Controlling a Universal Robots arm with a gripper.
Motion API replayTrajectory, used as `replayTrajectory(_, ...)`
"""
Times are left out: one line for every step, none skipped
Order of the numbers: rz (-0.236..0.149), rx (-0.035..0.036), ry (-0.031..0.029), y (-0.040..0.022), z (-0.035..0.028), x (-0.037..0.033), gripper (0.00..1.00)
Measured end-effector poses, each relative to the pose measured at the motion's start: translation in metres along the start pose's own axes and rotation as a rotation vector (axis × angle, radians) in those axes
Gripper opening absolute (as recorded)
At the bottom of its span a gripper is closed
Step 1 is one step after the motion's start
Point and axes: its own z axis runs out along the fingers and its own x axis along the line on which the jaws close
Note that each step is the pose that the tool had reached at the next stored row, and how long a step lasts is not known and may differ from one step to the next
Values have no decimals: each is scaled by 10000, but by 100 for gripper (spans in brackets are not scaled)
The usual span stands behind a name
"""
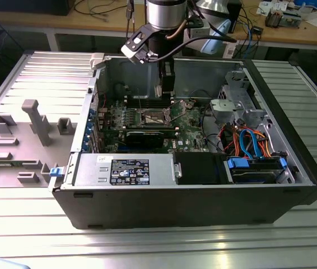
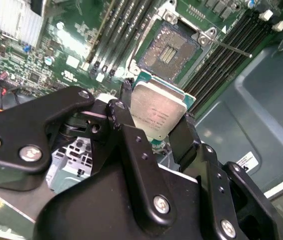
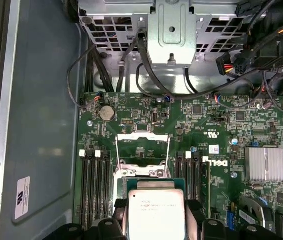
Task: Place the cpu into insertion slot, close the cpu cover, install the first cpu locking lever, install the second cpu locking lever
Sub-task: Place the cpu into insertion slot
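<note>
One black hand (image 1: pixel 167 84) hangs from the arm over the open computer case (image 1: pixel 175 207) in the exterior view, above the green board (image 1: pixel 189 117). What it holds is too small to make out there. The case sits on a metal table (image 1: pixel 147 246).

In the second wrist view, two black fingers (image 2: pixel 126 125) pinch the cpu (image 2: pixel 157 112) by its sides, silver top showing. It is not in the insertion slot (image 2: pixel 169 50), which lies open just past it.

In the first wrist view the cpu hides most of the insertion slot. The cpu cover (image 3: pixel 143 136) stands tipped up behind it. The picture's edge cuts off part of the cpu.
</note>
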Motion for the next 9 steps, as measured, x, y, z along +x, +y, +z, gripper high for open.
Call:
replayTrajectory(0,2,-4,0,0,0,55)
replayTrajectory(0,2,-2,0,1,0,55)
replayTrajectory(0,2,-2,0,1,0,55)
replayTrajectory(1,1,-2,0,1,0,55)
replayTrajectory(1,1,-2,0,1,0,55)
replayTrajectory(0,2,-2,0,1,0,55)
replayTrajectory(0,1,-1,0,1,0,55)
replayTrajectory(0,2,-2,0,1,0,55)
replayTrajectory(1,3,-1,0,1,0,55)
